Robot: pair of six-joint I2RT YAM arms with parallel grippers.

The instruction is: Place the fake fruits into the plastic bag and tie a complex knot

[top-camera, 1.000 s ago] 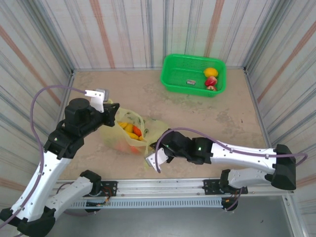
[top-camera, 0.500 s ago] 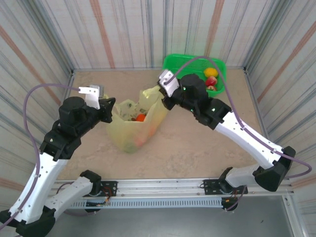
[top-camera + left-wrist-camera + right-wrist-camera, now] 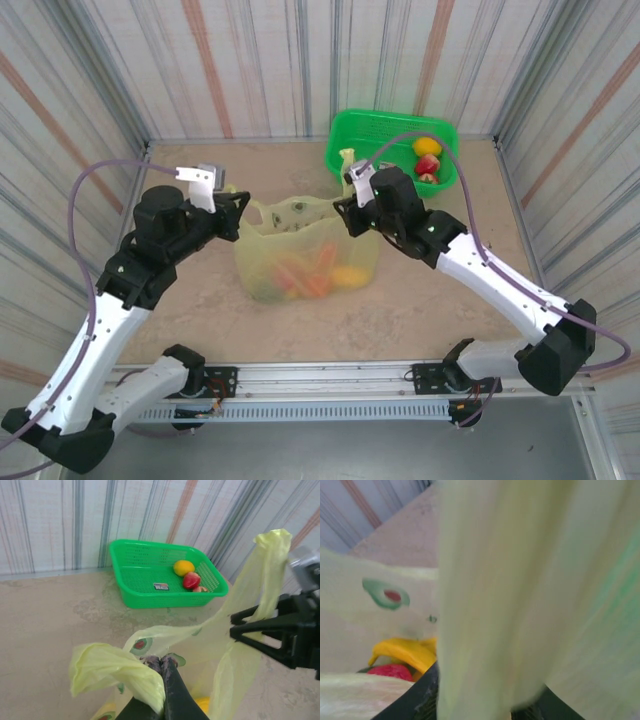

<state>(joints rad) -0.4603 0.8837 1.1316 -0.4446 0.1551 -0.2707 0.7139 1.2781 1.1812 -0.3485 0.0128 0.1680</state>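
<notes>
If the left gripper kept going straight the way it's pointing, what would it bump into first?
Most likely the plastic bag itself. The left gripper is shut on one handle, and the bag's stretched rim lies right in front of it. Past that it looks aimed roughly at the green basket, though depth is hard to judge.

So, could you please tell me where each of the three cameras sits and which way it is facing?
Top external: above and behind the arms, looking down on the table; left hand and right hand flank the translucent pale yellow-green plastic bag.
Left wrist: faces the striped back wall and rigid green mesh basket; its own fingers pinch a bag handle.
Right wrist: pressed close to the bag plastic, a yellow plastic banana inside; dark fingers at the bottom.
Shared: top and left wrist both show the basket.
</notes>
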